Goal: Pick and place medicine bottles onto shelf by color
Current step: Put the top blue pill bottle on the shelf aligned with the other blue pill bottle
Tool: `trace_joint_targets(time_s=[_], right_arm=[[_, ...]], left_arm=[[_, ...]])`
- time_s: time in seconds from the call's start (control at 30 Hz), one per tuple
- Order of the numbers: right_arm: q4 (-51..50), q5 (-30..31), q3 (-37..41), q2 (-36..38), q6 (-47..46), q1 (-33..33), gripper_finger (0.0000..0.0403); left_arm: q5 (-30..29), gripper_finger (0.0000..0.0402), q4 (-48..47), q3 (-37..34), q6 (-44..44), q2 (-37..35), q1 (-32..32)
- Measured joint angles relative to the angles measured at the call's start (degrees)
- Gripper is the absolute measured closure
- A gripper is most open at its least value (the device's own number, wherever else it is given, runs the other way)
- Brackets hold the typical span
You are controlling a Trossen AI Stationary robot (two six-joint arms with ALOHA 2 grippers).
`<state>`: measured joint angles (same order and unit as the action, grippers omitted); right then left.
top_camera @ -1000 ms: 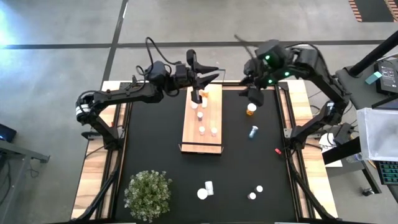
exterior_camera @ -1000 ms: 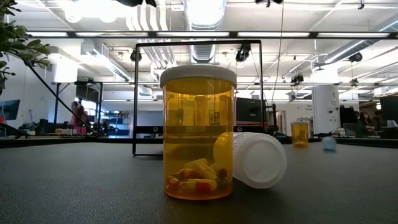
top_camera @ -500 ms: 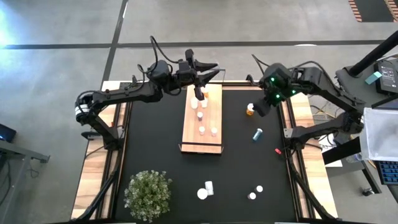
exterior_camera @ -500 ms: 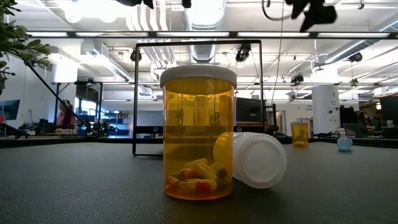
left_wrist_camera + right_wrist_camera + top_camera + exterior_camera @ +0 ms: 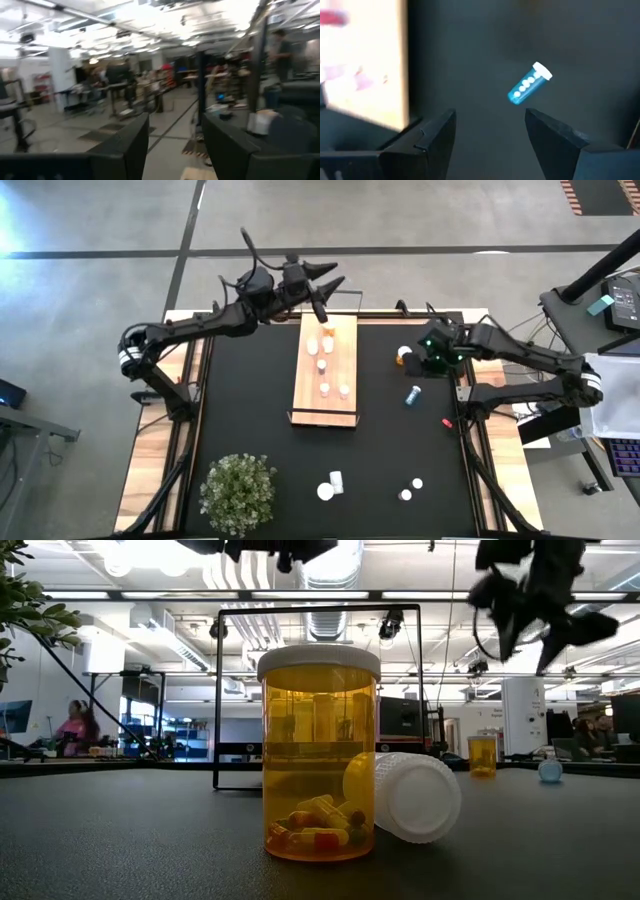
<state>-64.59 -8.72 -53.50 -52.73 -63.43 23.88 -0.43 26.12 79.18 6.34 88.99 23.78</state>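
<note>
Right claw [image 5: 490,127] open, empty; blue bottle [image 5: 529,83] lies just ahead. Descend squarely, straddle its body, clench gently.

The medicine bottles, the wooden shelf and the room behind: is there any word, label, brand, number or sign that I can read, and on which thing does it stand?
No text can be read in any view.
Large amber plastic pill bottle with white cap: no label shows.
Small blue bottle lying on the black mat: no print, only white pills inside.
Long light-wood shelf: bare wood.
Grey device at the table's right edge: keys or marks, too small to read.
</note>
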Motion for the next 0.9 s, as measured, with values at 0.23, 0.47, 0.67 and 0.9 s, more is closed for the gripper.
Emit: trace_joint_targets(time_s=[0.23,0.47,0.67,0.9], right_arm=[[1.0,2.7,9.3,0.1,-12.2,0.0,0.0174],[6.8,7.4,15.0,-0.7,-21.1,0.0,0.0174],[15.1,8.8,18.2,-4.0,-23.8,0.0,0.0175],[17.1,8.7,18.7,-9.8,-24.6,0.0,0.0183]], left_arm=[[-0.1,0.0235,-1.6,0.0,0.0,0.0,4.2],[0.0,0.0235,-1.6,0.0,0.0,-0.4,8.3],[0.1,0.0235,-1.4,0.0,0.0,-1.0,11.0],[0.3,0.0235,-1.4,0.0,0.0,-1.0,12.9]])
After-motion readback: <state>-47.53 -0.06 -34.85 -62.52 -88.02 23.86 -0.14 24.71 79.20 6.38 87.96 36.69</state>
